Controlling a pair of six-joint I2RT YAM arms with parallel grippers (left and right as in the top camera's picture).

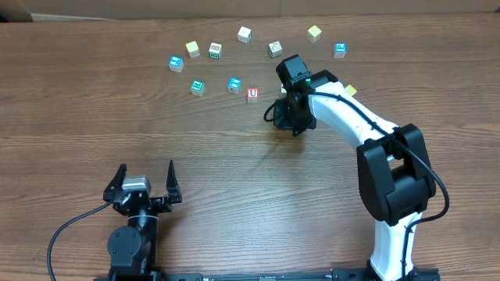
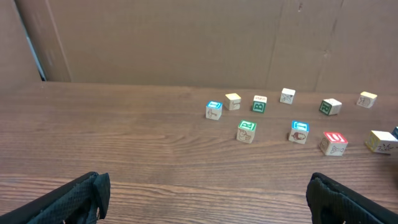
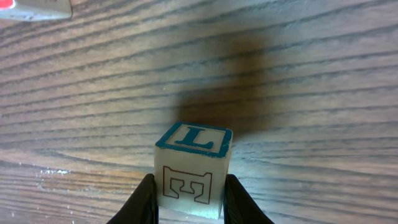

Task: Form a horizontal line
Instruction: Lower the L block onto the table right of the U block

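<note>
1. Two arms are working at a brown wood-grain worktop. No horizontal line is showing yet: the small cubes are lying scattered in a loose arc along the far side, mostly well apart.
2. The right fingers are pinching a whitish L cube, its teal letter facing the far side, by two opposite side faces. They are holding it just right of the red U cube and nearer. Whether it is resting on the worktop or hanging just above it cannot be told.
3. The left fingers are standing wide apart and holding nothing, at the near left, well away from every cube.
4. The L cube is looking like light, rigid, hard-edged wood, so it is likely handling easily. Its smooth flat faces may be letting it twist under an off-centre pinch, so a square, centred hold on parallel faces is looking best.
5. The worktop is appearing flat and matte, probably gripping a set-down cube well enough, though light neighbours may be sliding if nudged.
6. A cardboard wall is closing off the far side, and open worktop is lying between the cubes and the near edge.
</note>
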